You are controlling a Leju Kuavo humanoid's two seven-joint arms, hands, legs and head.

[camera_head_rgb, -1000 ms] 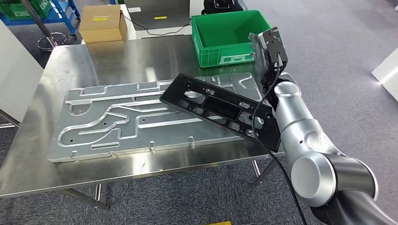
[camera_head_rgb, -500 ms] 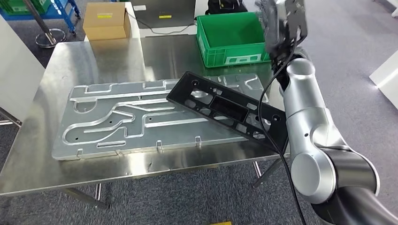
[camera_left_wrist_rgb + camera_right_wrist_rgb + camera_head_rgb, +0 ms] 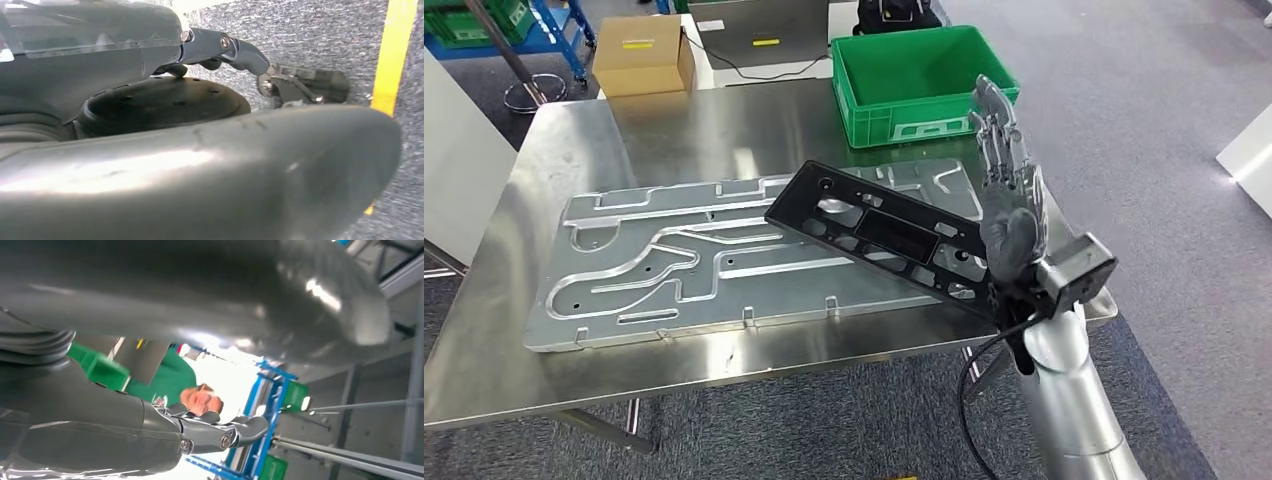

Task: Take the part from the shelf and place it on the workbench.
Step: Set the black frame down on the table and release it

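Setting: workshop or factory test floor. Evidence: steel-topped desk (image 3: 544, 370) carrying a large machined aluminium plate (image 3: 674, 260) with milled channels; green plastic parts bin (image 3: 914, 80) at the far edge; cardboard box (image 3: 639, 55); blue metal rack (image 3: 544, 20) holding more green bins; grey industrial carpet (image 3: 1144, 120); yellow floor line (image 3: 392, 55).

Your head view looks down on the desk (image 3: 554, 150); your left wrist view faces floor, your right wrist view faces upward.
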